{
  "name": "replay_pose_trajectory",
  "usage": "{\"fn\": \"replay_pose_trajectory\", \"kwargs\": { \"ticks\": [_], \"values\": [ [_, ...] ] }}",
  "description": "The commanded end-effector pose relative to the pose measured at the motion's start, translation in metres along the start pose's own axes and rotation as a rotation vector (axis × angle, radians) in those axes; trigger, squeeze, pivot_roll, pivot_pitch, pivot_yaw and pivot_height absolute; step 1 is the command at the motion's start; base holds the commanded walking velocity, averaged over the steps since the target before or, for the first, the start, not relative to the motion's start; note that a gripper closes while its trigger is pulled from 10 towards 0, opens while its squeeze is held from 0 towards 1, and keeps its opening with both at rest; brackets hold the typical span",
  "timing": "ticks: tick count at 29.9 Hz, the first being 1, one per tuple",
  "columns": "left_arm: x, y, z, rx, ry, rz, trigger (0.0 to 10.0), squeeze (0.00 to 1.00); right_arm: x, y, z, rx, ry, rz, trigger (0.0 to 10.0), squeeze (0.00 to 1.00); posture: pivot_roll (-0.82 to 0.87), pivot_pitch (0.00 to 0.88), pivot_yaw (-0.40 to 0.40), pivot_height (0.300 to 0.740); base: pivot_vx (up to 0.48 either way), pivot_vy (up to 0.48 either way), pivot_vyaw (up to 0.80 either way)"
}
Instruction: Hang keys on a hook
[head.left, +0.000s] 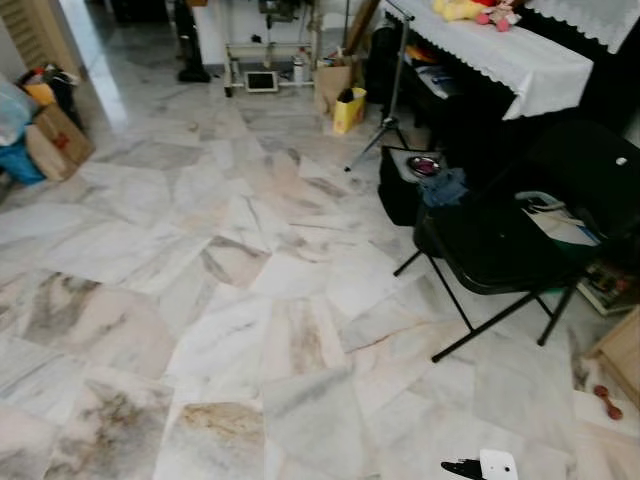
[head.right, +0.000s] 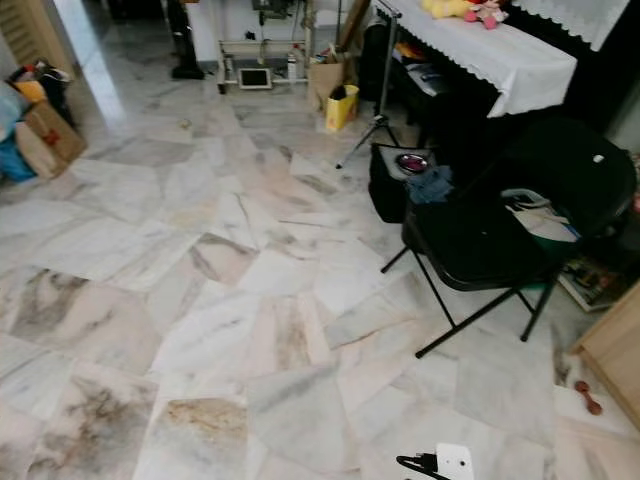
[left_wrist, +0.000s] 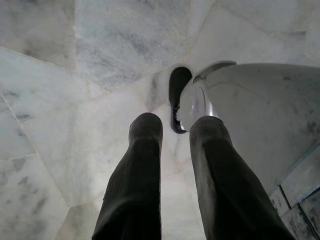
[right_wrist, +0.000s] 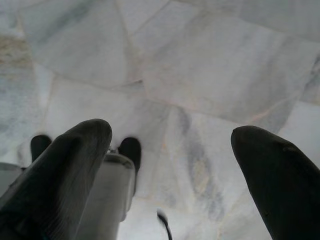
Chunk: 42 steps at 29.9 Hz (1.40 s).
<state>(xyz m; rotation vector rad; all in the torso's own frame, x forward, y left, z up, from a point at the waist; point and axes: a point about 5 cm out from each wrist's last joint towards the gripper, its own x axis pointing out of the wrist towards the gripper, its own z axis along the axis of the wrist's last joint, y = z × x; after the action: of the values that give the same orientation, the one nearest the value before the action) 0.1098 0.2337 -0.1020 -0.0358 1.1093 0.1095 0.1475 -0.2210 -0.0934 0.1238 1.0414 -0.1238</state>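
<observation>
- Keys and hook nowhere among marble floor (head.left: 250, 300), black folding chair (head.left: 500, 240); task unstarted, judging so.
- Left gripper (left_wrist: 175, 132) fingers narrowly parted, empty.
- Right gripper (right_wrist: 170, 135) fingers wide apart, empty.

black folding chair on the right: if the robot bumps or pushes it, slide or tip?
Probably slides: the folding chair stands on thin tube legs on polished marble floor, likely little grip. Looks light for its size, a slim frame. A high push on its backrest could tip it; items lying on the seat might fall off.
</observation>
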Motion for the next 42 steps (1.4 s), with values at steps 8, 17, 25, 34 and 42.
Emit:
{"fn": "replay_pose_trajectory", "kwargs": {
  "ticks": [8,17,25,34,42],
  "values": [
    [-0.011,0.040,-0.010,0.146,0.041,0.080,10.0,0.00,-0.002,-0.006,-0.003,0.070,-0.023,-0.029,10.0,0.00,0.09,0.000,-0.052,0.740,0.000,0.000,0.00],
    [0.000,0.012,0.017,0.161,-0.053,0.127,10.0,0.00,-0.002,-0.003,-0.008,0.121,-0.015,-0.033,10.0,0.00,0.09,0.000,-0.034,0.740,0.000,0.000,0.00],
    [0.000,0.018,0.026,0.176,-0.060,0.091,10.0,0.00,-0.003,-0.002,-0.016,0.098,0.010,-0.043,10.0,0.00,0.09,0.000,-0.031,0.740,0.000,0.000,-0.10],
    [-0.002,0.027,0.018,0.170,-0.021,0.089,10.0,0.00,-0.004,-0.003,-0.018,0.065,0.021,-0.042,10.0,0.00,0.09,0.000,-0.035,0.740,0.000,0.000,-0.75],
    [-0.003,0.024,0.009,0.192,0.005,0.092,10.0,0.00,-0.004,-0.001,-0.021,0.044,0.031,-0.031,10.0,0.00,0.10,0.000,-0.034,0.740,0.000,0.000,-0.72]
  ]
}}
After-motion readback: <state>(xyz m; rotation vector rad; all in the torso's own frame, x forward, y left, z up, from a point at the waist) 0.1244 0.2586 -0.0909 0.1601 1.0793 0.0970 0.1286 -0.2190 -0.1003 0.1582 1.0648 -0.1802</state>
